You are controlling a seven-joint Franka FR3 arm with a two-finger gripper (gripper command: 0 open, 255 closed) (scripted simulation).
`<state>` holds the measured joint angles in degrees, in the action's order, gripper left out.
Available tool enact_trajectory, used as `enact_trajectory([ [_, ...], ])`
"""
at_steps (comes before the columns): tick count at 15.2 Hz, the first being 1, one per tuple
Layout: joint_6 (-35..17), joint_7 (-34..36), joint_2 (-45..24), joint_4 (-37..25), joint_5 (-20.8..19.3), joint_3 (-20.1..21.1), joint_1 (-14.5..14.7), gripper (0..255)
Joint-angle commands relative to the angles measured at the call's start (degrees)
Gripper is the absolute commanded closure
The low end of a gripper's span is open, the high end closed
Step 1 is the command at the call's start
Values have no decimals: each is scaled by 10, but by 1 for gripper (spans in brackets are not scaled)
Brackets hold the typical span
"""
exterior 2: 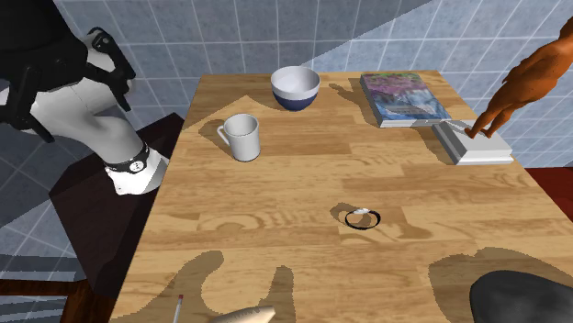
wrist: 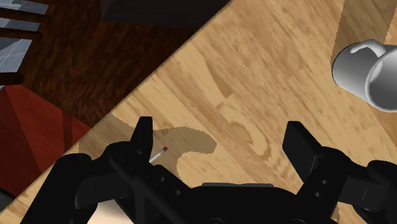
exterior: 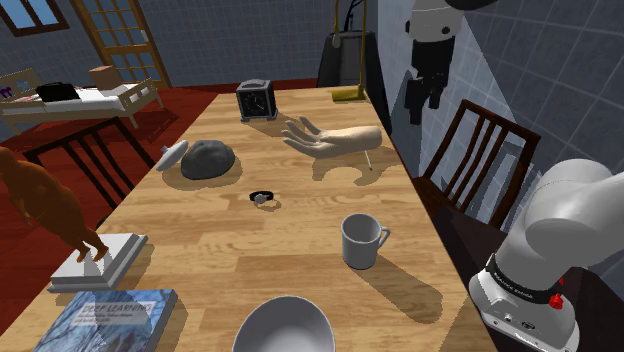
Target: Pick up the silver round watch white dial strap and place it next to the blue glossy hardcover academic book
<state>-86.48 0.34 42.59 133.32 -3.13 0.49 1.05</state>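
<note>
Gripper [wrist: 221, 130] wide open, nothing btwn fingers, high above table [wrist: 273, 83], watch [exterior: 263, 198] well apart

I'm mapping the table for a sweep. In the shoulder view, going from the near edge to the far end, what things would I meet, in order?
bowl → white mug → watch → dark grey lump → black alarm clock

it was a room in a home, a dining area by its look: a long wooden table [exterior: 300, 240] with dark wooden chairs [exterior: 500, 115] beside it, bearing a mug [exterior: 360, 242], a bowl [exterior: 283, 328], an alarm clock [exterior: 256, 101] and a blue hardcover book [exterior: 110, 320]. grey-blue tiled walls [exterior: 560, 70] rose round a red-brown plank floor [exterior: 195, 100]; a low bed [exterior: 90, 100] and a glazed door [exterior: 120, 40] stood beyond.
</note>
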Motion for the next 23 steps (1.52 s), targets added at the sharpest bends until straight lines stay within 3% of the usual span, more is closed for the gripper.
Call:
enact_trajectory([
  [1, 0, 0, 0, 0, 0, 0, 0, 0],
  [12, -147, -89, -213, -66, 37, -8, 47, 0],
  [23, -220, -180, -432, -208, 81, 10, 86, 0],
])
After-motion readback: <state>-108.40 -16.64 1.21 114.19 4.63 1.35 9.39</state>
